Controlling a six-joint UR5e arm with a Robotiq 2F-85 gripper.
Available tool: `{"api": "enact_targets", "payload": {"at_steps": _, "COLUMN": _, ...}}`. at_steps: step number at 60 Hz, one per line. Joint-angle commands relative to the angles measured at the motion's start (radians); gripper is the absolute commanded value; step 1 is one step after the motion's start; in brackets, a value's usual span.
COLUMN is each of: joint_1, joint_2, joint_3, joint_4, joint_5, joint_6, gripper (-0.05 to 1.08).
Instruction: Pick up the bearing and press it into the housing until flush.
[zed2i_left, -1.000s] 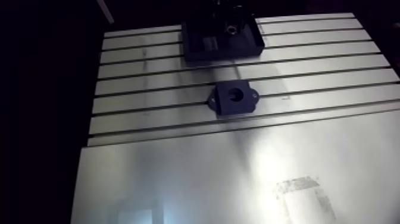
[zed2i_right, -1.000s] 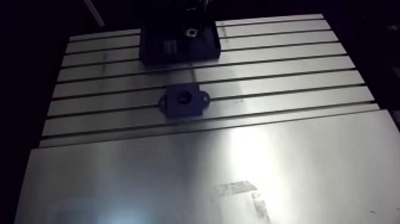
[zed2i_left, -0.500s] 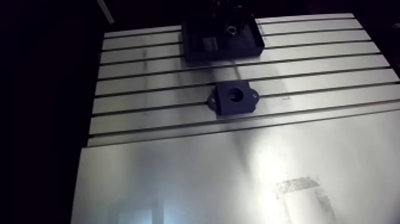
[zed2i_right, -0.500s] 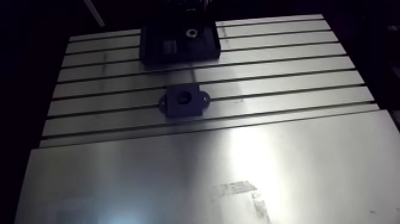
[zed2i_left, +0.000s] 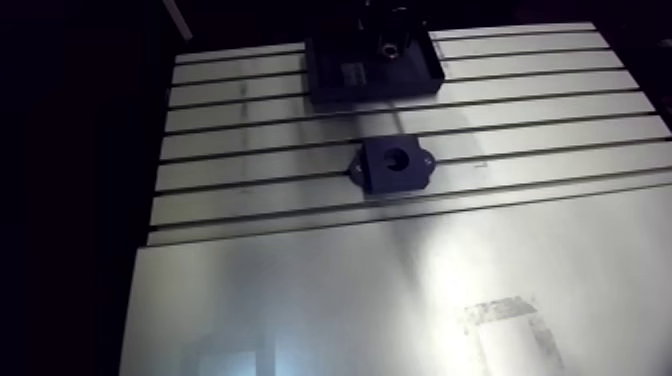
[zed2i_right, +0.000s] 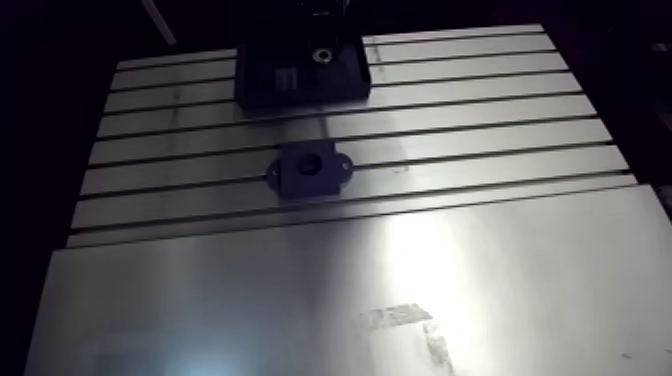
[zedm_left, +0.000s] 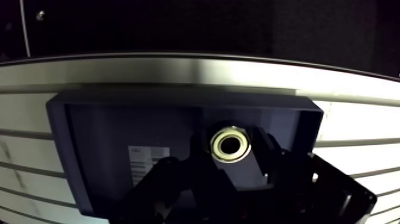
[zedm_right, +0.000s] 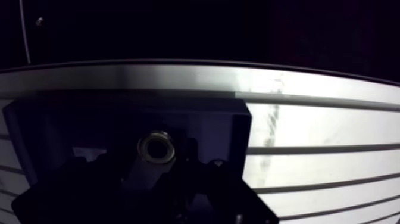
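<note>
**Bearing between the open fingers, pressing not yet begun**

The fingers (zedm_left: 277, 170) reach down into a dark, shallow tray (zedm_left: 89, 137) at the far end of the slotted worktop (zed2i_left: 300, 300). The bearing (zedm_left: 230, 145), a pale metal ring with a dark bore, sits squarely between them. In the wrist view its grey body has a dark finger on either side, with a gap that I can make out. So the fingers look open, merely straddling the bearing rather than clenched on it. A white label lies on the tray floor off to one side of the fingers.

The housing (zed2i_left: 396, 164) is a dark block with small mounting ears and a round bore facing upward. It sits well apart from the fingers, out on the worktop beyond the tray's wall. Its bore looks empty.

By my reading, the task is in its early part. The pick-up grasp is not yet made, and the bearing is inside the tray, though whether it has left the floor cannot be told. What remains is most of the work:

- gripping the bearing and lifting it out of the tray
- carrying it over the tray wall to the housing
- lining it up over the bore
- pressing it down until flush
</note>
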Motion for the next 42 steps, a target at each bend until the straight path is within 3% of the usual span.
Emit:
{"api": "enact_targets", "payload": {"at_steps": 1, "joint_1": 0.001, "joint_2": 0.000, "joint_3": -0.001, "joint_4": 0.000, "joint_5": 0.000, "joint_6": 0.000, "gripper": 0.51}}
{"api": "enact_targets", "payload": {"at_steps": 42, "joint_1": 0.001, "joint_2": 0.000, "joint_3": 0.005, "joint_4": 0.001, "joint_5": 0.000, "joint_6": 0.001, "gripper": 0.51}}
